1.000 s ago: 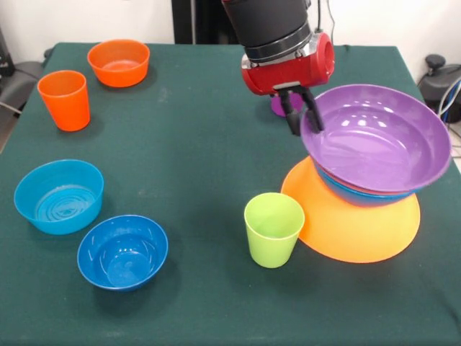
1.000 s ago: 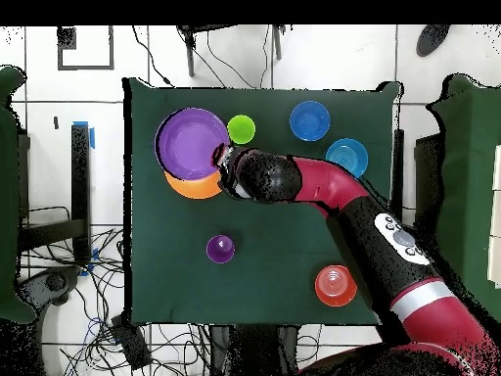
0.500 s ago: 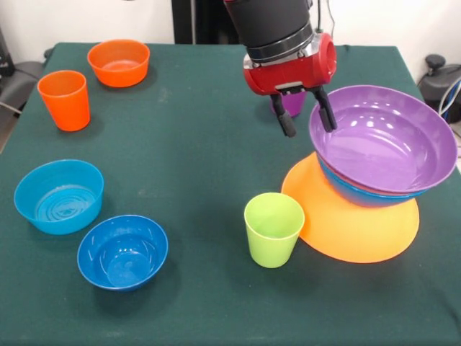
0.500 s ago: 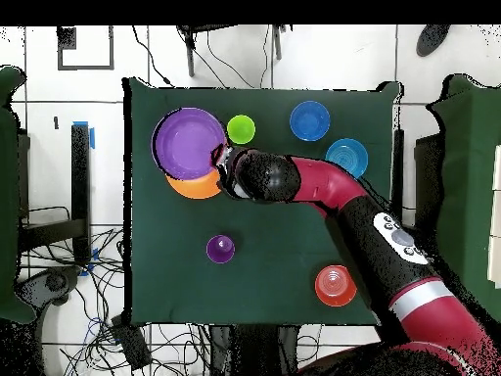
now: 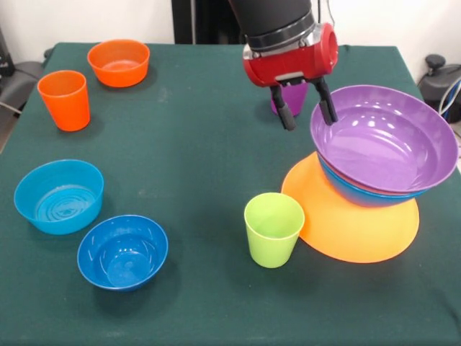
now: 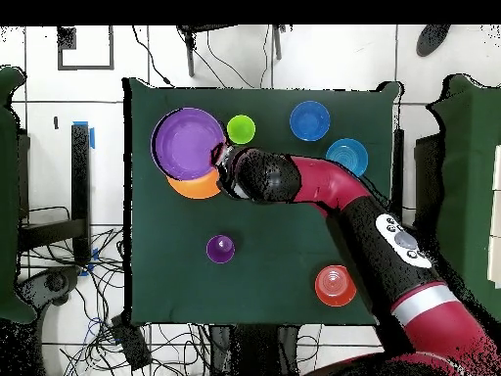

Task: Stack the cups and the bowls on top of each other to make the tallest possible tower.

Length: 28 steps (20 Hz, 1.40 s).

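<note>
The tower stands at the right. Its base is an upside-down orange-yellow bowl (image 5: 353, 229) (image 6: 197, 187), which carries a blue bowl (image 5: 354, 194). On top, the big purple bowl (image 5: 382, 140) (image 6: 189, 143) rests open side up and tilted. My gripper (image 5: 310, 121) (image 6: 224, 168) hangs open just above the purple bowl's left rim, one finger on each side of it, and holds nothing. A lime green cup (image 5: 274, 229) (image 6: 241, 129) stands upright beside the tower. The purple cup (image 5: 294, 101) (image 6: 220, 249) is partly hidden behind the gripper.
An orange cup (image 5: 65, 99) (image 6: 334, 285) and a small orange bowl (image 5: 119, 63) stand at the far left. A light blue bowl (image 5: 59, 196) (image 6: 346, 157) and a dark blue bowl (image 5: 122, 251) (image 6: 309, 120) sit at the near left.
The gripper, shut on the purple bowl's rim a second ago, has opened and risen a little. The bowl has settled slightly to the right on the stack.
</note>
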### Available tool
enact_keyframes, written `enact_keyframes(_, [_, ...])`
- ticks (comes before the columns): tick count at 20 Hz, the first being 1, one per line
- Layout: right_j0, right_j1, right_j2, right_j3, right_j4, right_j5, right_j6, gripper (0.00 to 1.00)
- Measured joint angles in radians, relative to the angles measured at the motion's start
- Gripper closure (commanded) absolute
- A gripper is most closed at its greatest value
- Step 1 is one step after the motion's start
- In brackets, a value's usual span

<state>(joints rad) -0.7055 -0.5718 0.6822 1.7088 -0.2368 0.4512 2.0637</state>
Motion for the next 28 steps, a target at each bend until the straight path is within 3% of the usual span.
enact_keyframes(19, [-0.004,-0.125,-0.003,0.012,0.042,0.01,0.0,0.0])
enact_keyframes(28, [-0.031,-0.172,-0.014,0.012,0.037,0.12,0.0,0.0])
